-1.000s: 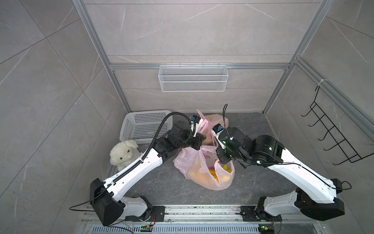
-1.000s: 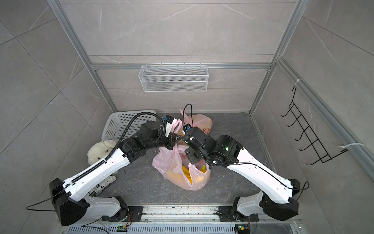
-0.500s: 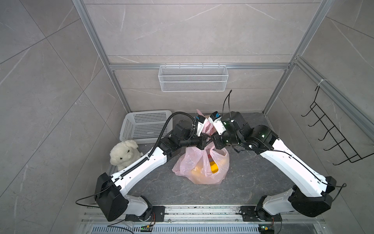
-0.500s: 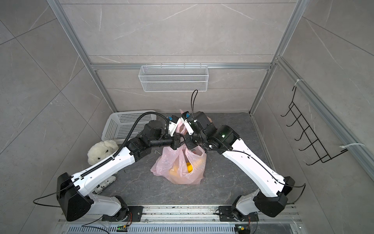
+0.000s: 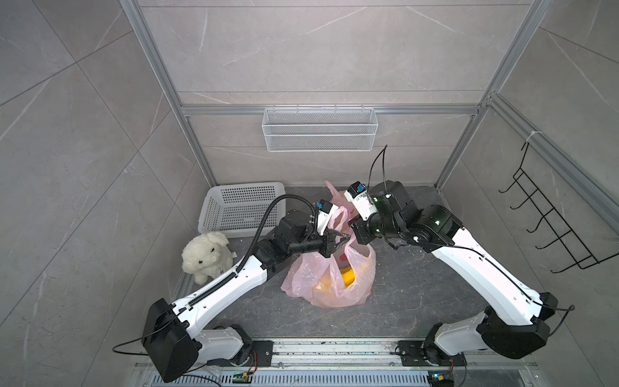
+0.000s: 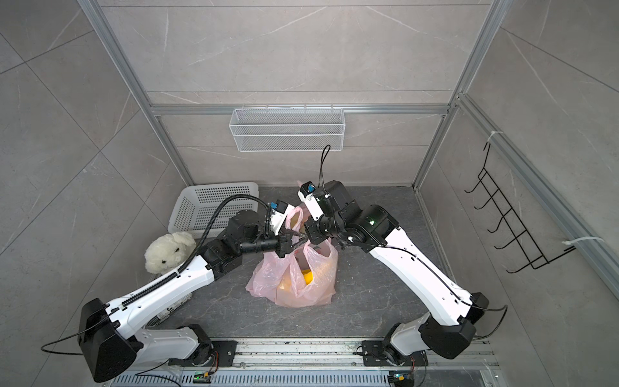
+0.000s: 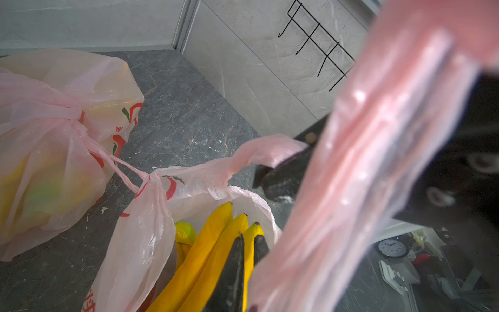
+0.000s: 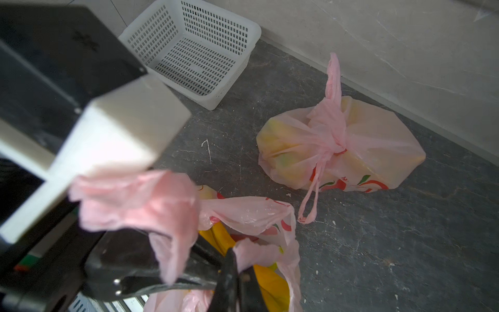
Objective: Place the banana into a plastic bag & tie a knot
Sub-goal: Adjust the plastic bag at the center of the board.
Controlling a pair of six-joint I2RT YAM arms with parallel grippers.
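Bananas (image 7: 213,243) are in the bag (image 5: 335,278), mid worktop (image 5: 418,295), mouth untied. Right tool (image 8: 239,267) is clamped on one handle (image 7: 267,151), taut above the bag. Left tool (image 7: 249,239) is just beside it: narrow gap, nothing between the tips, other handle (image 8: 151,205) draped over it. Second bag (image 8: 351,151), knotted, lies near the back wall.

White plush toy (image 5: 206,254) sits beside perforated basket (image 5: 241,209); wire shelf (image 5: 320,134) hangs on back wall.
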